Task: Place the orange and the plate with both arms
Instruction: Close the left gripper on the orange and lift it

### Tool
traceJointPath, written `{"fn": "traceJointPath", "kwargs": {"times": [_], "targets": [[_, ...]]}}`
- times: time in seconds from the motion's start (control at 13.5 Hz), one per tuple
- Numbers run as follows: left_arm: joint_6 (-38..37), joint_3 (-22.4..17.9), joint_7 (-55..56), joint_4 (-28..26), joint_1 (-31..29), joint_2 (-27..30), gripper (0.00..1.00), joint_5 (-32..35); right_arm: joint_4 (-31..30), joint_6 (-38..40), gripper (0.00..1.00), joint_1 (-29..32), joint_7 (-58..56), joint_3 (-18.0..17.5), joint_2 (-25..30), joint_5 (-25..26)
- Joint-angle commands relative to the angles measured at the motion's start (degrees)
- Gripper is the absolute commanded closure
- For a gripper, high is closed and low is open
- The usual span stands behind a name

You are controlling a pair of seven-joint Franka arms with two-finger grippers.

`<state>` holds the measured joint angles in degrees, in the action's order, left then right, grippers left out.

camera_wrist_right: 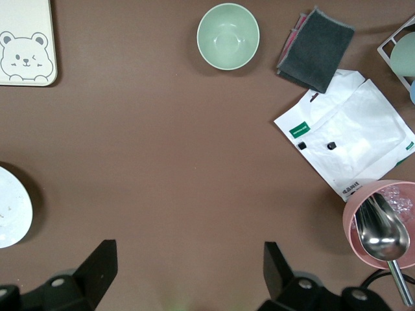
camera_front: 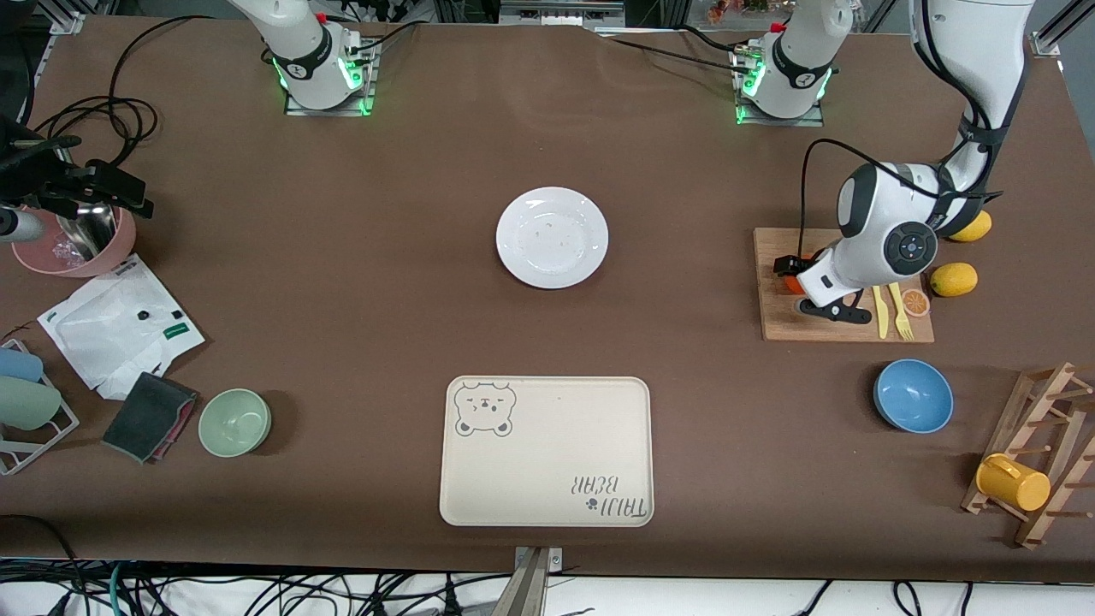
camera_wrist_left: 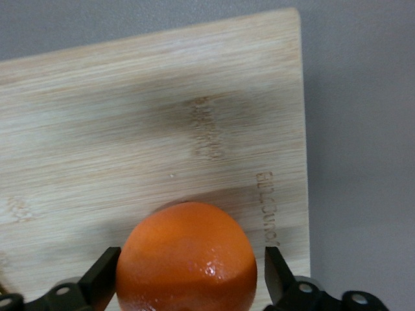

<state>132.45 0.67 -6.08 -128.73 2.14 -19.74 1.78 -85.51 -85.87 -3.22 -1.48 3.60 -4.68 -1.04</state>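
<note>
Left gripper (camera_wrist_left: 188, 275) down on the wooden cutting board (camera_wrist_left: 130, 116), fingers (camera_wrist_left: 100, 275) spread wide, one on each side of the orange (camera_wrist_left: 188, 259), not squeezing yet. Faint burned-in writing on the board just beside the gripper, too pale to read. Right gripper (camera_wrist_right: 188, 275) up over the bare brown tabletop (camera_wrist_right: 162, 149), fingers open, holding nothing, waiting. White plate (camera_front: 552, 237) well apart from both grippers, mid-tabletop. Beige tray (camera_front: 547, 449) with a bear face and upside-down lettering.
</note>
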Motion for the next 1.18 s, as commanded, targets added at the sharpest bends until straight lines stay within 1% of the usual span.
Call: {"fn": "traceJointPath", "kwargs": {"times": [0.0,0.07,0.15,0.3,0.37,0.44,0.59,0.74,0.89,0.96,1.04,1.11], "targets": [[0.7,-0.1,-1.0,0.0,-0.4,0.0,0.73,2.4,0.2,0.5,0.0,-0.1,-0.6,-0.1,0.2,1.0],[0.1,-0.1,-1.0,0.2,-0.5,0.4,0.81,2.4,0.2,0.4,0.0,-0.1,-0.6,-0.1,0.2,1.2],[-1.4,0.0,-1.1,0.8,-0.5,1.3,0.81,2.4,0.2,0.3,0.0,-0.1,-0.6,-0.2,0.2,1.3],[-8.1,0.7,-0.3,4.9,0.5,3.5,0.81,1.9,0.2,0.3,0.0,-0.1,-0.6,-0.2,0.2,1.4],[-11.8,2.5,-0.1,7.9,0.6,3.6,0.81,1.6,0.2,0.3,0.0,-0.1,-0.6,-0.2,0.2,1.4],[-13.7,4.1,0.7,9.8,0.6,3.7,0.81,0.8,0.2,0.3,0.0,-0.1,-0.6,-0.2,0.2,1.4],[-16.9,9.0,7.2,12.6,0.6,4.2,0.81,-2.8,0.2,0.3,0.0,-0.1,-0.6,-0.1,0.2,1.4],[-17.0,14.9,15.1,13.9,0.8,3.8,0.81,-3.3,0.2,0.3,0.0,-0.1,-0.6,-0.1,0.2,1.4],[-16.7,21.8,25.0,15.9,1.1,3.0,0.8,-7.0,0.2,0.3,0.0,-0.1,-0.6,-0.1,0.2,1.4],[-16.3,24.7,30.7,17.7,2.2,1.0,0.8,-7.6,0.2,0.3,0.0,-0.1,-0.6,-0.1,0.2,1.4],[-16.2,26.0,37.0,20.0,4.7,-1.2,0.8,-7.6,0.2,0.3,0.0,-0.1,-0.6,-0.1,0.1,1.4],[-16.0,26.0,43.1,21.8,8.7,-3.1,0.79,-7.7,0.2,0.3,0.0,-0.1,-0.6,-0.1,0.1,1.4]]}}
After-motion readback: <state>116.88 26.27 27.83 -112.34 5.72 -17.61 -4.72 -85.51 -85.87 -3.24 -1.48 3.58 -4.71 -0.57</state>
